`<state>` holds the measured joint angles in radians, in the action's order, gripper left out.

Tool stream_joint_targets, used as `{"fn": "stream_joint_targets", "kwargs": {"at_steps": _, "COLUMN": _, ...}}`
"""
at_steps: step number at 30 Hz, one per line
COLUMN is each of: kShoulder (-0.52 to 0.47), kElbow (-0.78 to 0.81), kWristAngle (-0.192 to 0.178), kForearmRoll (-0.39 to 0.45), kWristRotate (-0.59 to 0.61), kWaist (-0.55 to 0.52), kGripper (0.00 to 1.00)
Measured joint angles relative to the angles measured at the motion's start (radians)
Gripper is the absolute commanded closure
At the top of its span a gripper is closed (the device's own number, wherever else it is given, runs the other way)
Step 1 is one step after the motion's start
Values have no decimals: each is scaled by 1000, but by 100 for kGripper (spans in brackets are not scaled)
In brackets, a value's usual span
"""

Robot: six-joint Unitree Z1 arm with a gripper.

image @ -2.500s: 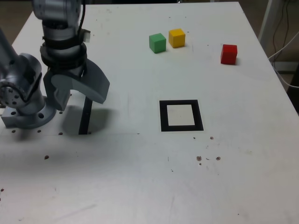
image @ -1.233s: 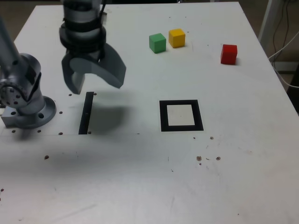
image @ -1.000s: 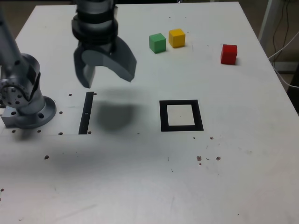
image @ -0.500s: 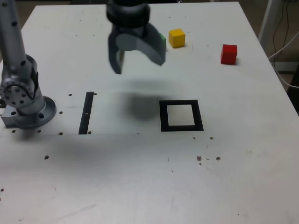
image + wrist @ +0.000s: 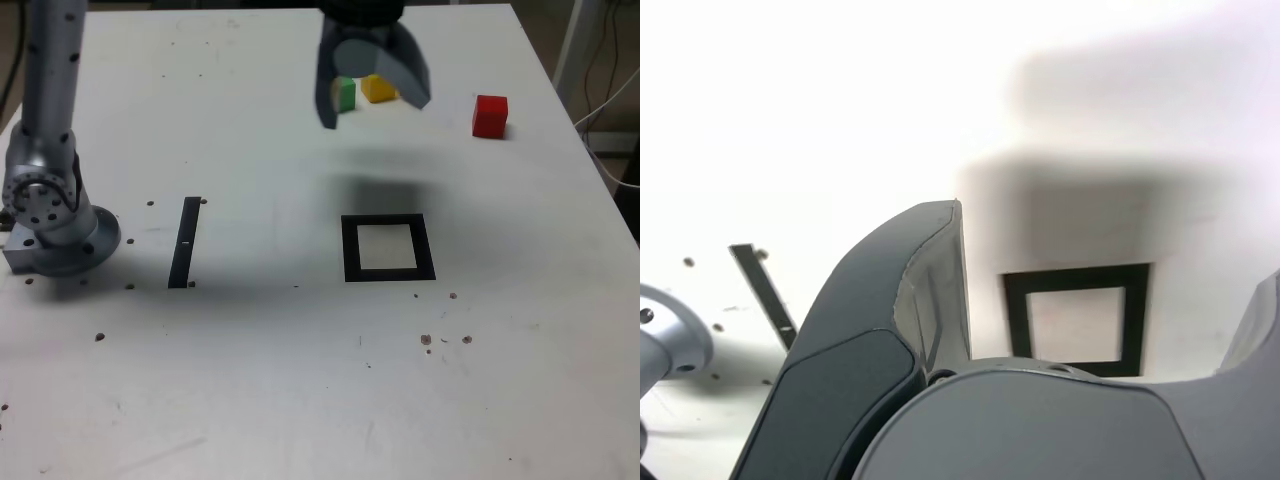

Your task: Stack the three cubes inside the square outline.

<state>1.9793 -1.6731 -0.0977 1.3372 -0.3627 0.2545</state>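
Having swung from near the arm's base across the table [image 5: 250, 380], the gripper [image 5: 372, 92] now hangs empty, jaws spread wide, above bare table just behind the square outline. The red cube [image 5: 490, 115] sits apart; the square outline [image 5: 387, 247] is bare. Stacking not begun; first pick appears imminent.

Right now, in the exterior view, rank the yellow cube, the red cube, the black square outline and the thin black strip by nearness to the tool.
1. Small yellow cube, behind the open tool's jaws.
2. Small red cube, to the right.
3. Black square outline, below.
4. Thin black strip, far left.
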Motion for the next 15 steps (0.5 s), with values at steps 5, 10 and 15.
{"fn": "stream_joint_targets", "kwargs": {"at_steps": 5, "kShoulder": 97, "kElbow": -150, "kWristAngle": 4, "kForearmRoll": 53, "kWristRotate": -28, "kWaist": 25, "kGripper": 1}}
{"fn": "stream_joint_targets", "kwargs": {"at_steps": 10, "kShoulder": 186, "kElbow": -297, "kWristAngle": 5, "kForearmRoll": 97, "kWristRotate": -54, "kWaist": 48, "kGripper": 1}}
{"fn": "stream_joint_targets", "kwargs": {"at_steps": 15, "kShoulder": 244, "kElbow": -394, "kWristAngle": 5, "kForearmRoll": 130, "kWristRotate": -67, "kWaist": 61, "kGripper": 1}}
